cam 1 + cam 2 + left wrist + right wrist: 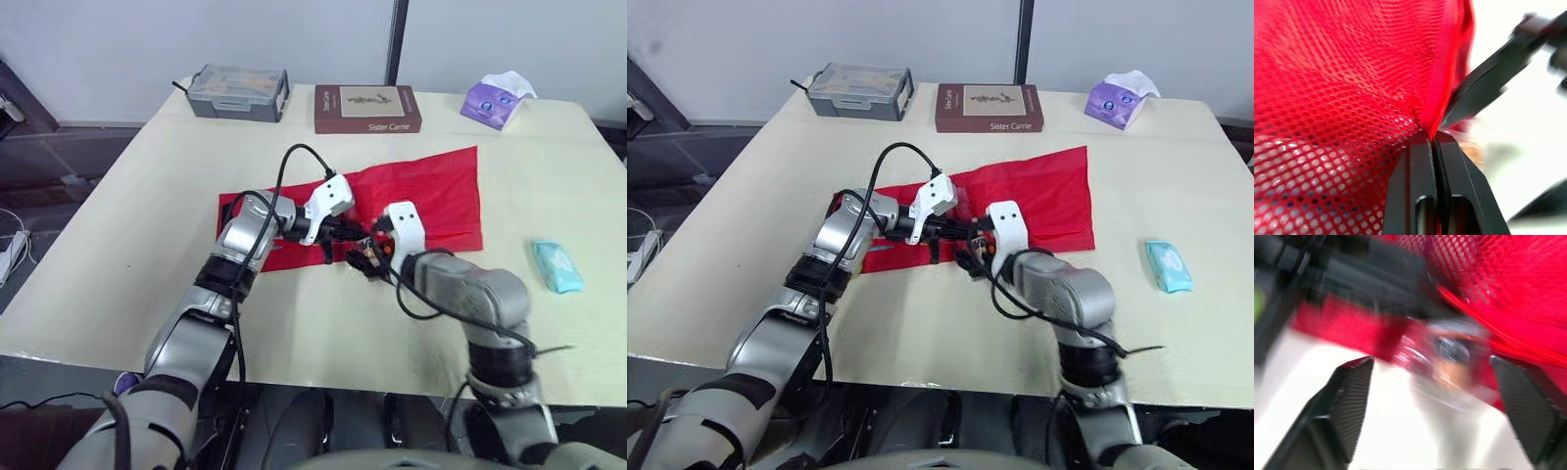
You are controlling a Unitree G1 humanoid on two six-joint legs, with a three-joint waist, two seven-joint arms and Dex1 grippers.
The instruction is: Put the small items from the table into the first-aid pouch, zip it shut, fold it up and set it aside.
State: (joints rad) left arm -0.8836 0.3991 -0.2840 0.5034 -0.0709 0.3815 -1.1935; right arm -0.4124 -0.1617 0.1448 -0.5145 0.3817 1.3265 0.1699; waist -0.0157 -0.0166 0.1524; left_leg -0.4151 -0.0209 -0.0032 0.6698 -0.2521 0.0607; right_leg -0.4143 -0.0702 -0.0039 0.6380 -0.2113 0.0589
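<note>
Red flat fabric pouch with mesh pocket [431, 191] lies mid cream table [147, 215]. Left jaws pressed together, pinching the pouch's near mesh edge, probably to hold its mouth up. Right jaws spread beside that edge, flanking a small glossy item [1447, 355], blurred; probably going in next.

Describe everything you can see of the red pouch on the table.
The red pouch lies unfolded and flat across the middle of the cream table, a long strip of thin red fabric. Its upper face carries a red mesh pocket. The left gripper is shut on an edge of that mesh at the pouch's near side. The right gripper is open and faces the same spot without gripping the pouch.
</note>
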